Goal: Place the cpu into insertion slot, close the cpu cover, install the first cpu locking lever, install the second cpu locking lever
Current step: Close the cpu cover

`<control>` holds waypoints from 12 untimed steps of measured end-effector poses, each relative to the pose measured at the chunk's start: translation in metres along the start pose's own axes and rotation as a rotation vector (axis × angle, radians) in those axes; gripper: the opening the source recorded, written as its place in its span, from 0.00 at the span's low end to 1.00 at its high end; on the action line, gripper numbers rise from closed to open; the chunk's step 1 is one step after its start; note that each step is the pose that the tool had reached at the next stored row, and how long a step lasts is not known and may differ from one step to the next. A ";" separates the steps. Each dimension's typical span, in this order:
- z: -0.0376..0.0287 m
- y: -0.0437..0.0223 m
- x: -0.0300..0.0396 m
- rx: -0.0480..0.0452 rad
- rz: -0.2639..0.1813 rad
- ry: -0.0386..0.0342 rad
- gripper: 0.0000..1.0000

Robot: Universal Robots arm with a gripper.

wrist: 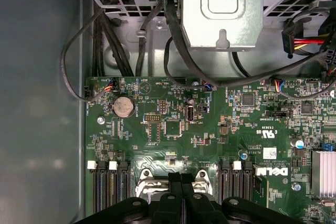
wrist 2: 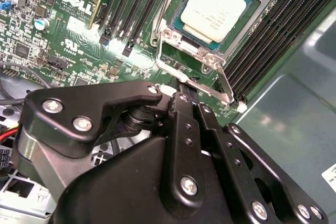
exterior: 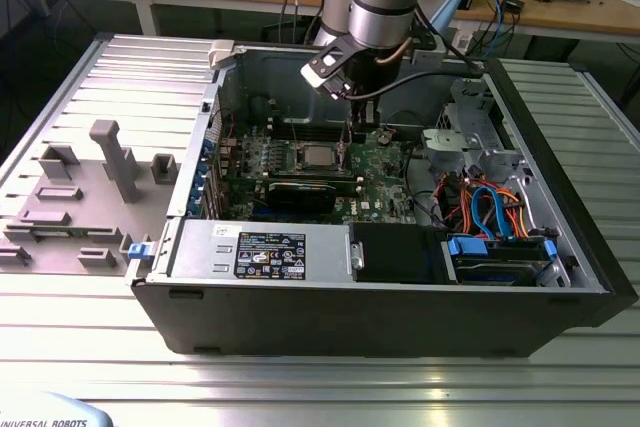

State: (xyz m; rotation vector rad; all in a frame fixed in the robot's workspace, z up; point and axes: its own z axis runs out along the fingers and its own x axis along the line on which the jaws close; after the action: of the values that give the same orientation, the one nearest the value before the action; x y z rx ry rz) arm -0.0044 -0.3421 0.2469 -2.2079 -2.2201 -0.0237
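Inside the case (exterior: 300, 319), the gripper (wrist 2: 186, 95) has its fingers (wrist 2: 180, 113) clenched empty, probably to push the raised cover beside the chip (wrist 2: 218, 6).

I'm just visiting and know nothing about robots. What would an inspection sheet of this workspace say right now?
Surface: ribbed metal table carrying an open computer case lying on its side.
Job's things: cpu lies flat on the motherboard, with the cpu cover open beside it; the raised cover's edge runs just beside the pincer tips.
Clutter: grey plastic fixtures on the table, at the exterior view's left.
Grippers: pincer low over the cpu area, fingers together; whether it touches the cover cannot be told.
Cables: coloured cables inside the case; black cables beside the board.
Surroundings: wooden benches with equipment behind.
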 end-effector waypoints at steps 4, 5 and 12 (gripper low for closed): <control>0.0000 -0.0007 0.0000 0.0000 0.000 0.0000 0.11; 0.0000 -0.0010 0.0000 0.0000 0.000 0.0000 0.11; 0.0000 -0.0030 0.0000 0.0000 0.000 0.0000 0.11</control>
State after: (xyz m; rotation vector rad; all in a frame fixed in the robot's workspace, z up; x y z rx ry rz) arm -0.0074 -0.3421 0.2469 -2.2079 -2.2201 -0.0237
